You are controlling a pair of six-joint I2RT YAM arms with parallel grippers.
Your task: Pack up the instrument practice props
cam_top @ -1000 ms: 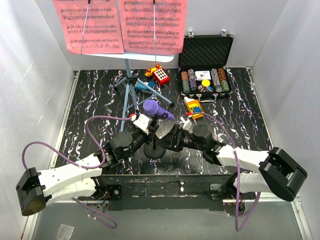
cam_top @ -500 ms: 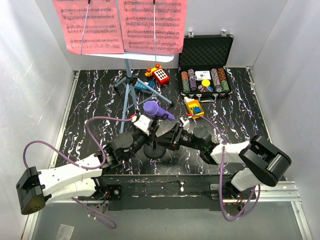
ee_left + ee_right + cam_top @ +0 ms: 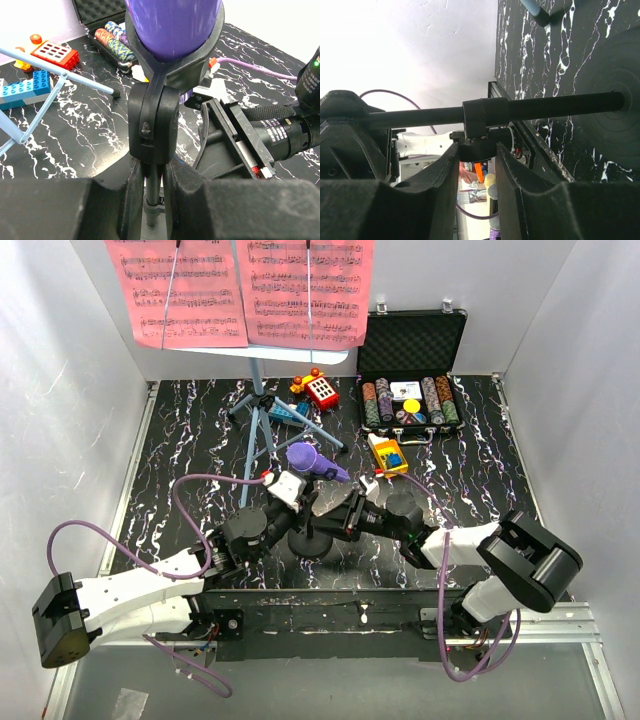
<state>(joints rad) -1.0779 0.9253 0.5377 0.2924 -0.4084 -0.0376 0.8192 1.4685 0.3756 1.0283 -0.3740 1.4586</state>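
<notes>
**Grip the collar square, keep the stand upright**

Now the left gripper [image 3: 152,185] pinches the mic stand [image 3: 151,125] pole above the base [image 3: 308,539], mic [image 3: 172,25] clipped on top. About midway up the pole, the right gripper [image 3: 474,167] straddles the collar [image 3: 482,115]; contact unclear. Centre the jaws, don't tilt the pole.

Top view: fixed, high above near edge, looks down on whole table [image 3: 180,440]. Left wrist: close, faces mic stand [image 3: 152,125], case [image 3: 97,12] beyond. Right wrist: close, rolled sideways, same mic stand [image 3: 545,107].
</notes>
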